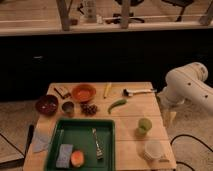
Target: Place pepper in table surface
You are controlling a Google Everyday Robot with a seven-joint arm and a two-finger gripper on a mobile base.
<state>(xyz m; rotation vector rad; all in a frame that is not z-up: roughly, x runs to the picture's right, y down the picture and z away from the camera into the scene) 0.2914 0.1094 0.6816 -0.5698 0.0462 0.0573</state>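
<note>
Largest, the table surface point(135, 107): light tan planks stretching left from the gripper point(168, 116) and down toward the bottom of the view. Next, the white arm point(190, 85), bulking up and to the right of the gripper. Gripper itself hanging just off the table's right edge, about level with the table's middle. Seems spread wide and empty, though hard to make out against the pale arm. Well to the lower left of the gripper, a dark green tray point(80, 131) flat on the planks, carrying a metal utensil point(96, 142), a bluish sponge point(64, 154) and a small orange round item point(77, 158). Far left of the gripper and slightly higher, an orange bowl point(83, 92); farther left still, a dark red bowl point(46, 104). Below the gripper, near the table's front right corner, a pale tub point(154, 149); between tub and gripper, a light green cup point(144, 125). Left of the gripper, roughly level, a bunch of dark grapes point(89, 108). Closer in, the pepper point(117, 104): green, curved, lying on the table surface, well apart from the gripper, to its left and a touch higher. Above the pepper, a thin yellow stick point(107, 90).
</note>
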